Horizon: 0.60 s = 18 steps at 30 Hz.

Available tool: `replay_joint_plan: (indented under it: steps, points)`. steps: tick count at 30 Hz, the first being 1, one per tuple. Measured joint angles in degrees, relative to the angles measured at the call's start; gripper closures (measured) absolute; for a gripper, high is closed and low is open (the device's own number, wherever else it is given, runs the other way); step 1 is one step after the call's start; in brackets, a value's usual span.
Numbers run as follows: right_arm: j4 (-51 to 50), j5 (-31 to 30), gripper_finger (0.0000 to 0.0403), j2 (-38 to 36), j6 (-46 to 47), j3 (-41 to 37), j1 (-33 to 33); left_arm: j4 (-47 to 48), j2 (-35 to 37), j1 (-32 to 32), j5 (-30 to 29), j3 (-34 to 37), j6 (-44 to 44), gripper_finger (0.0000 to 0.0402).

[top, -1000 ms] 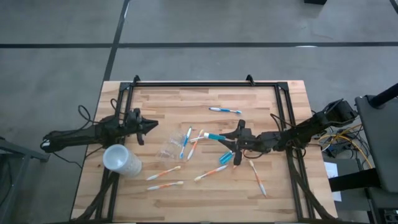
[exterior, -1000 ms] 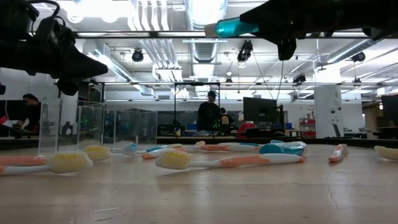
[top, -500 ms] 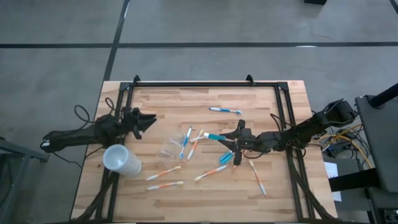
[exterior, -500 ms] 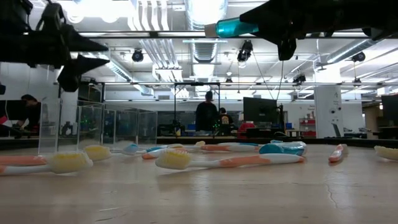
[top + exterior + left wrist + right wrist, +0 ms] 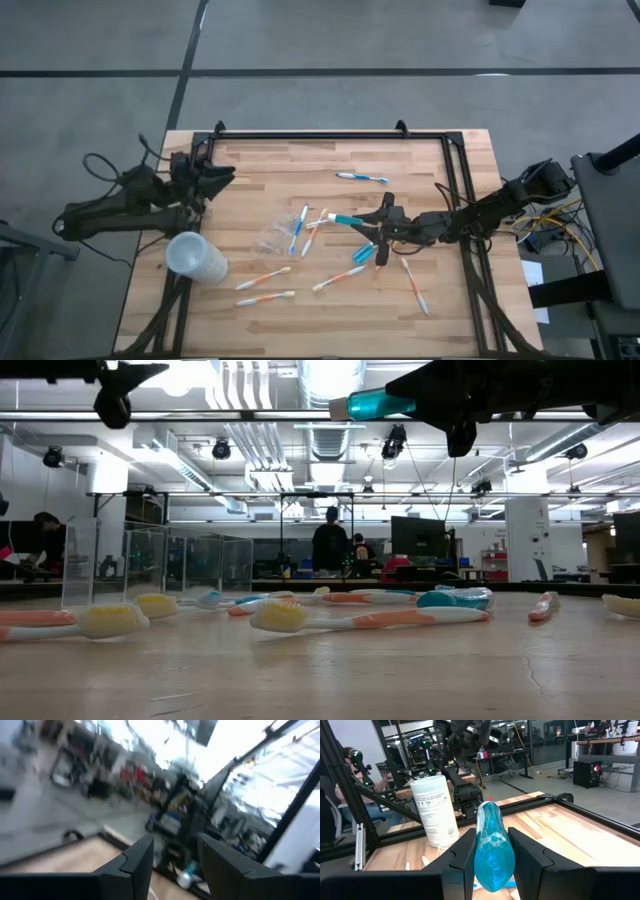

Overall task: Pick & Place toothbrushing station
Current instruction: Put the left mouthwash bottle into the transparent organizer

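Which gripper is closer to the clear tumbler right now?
About even, left slightly nearer. The left gripper hangs open over the table's far left part, up-left of the clear tumbler. The right gripper, to the tumbler's right, holds the toothpaste tube pointing toward it.

A robotics lab or workshop is indicated. A butcher-block table (image 5: 330, 160) fitted w/ a black metal frame (image 5: 320, 134) is set on a bare grey concrete floor (image 5: 100, 60). In the low view, an open hall is seen beyond: exposed ceiling ducts (image 5: 240, 435), strip lights, hanging cables, similar black frame rigs (image 5: 315, 500), monitors (image 5: 415, 540) and cluttered benches. A person (image 5: 331, 545) is seen standing at the back, another seated at the edge (image 5: 40, 540). Desks w/ equipment are visible in the right wrist view (image 5: 600, 745).
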<state>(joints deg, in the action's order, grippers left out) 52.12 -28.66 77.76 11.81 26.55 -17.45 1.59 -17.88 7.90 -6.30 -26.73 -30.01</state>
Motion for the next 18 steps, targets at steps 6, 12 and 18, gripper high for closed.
replay_joint_plan:
  steps: [6,12,18]
  points:
    - [0.0,0.02,0.0309,0.0,0.0,0.0,0.0,13.82,-11.36,0.0,1.38,-11.84,-24.87,0.0243]
    - [0.0,0.02,0.0309,0.0,0.0,0.0,0.0,15.05,-22.53,-0.01,4.54,-18.76,-31.07,0.0243]
    - [0.0,0.06,0.0309,0.0,-0.02,0.02,-0.02,14.57,-31.07,0.0,8.98,-21.56,-36.36,0.0243]
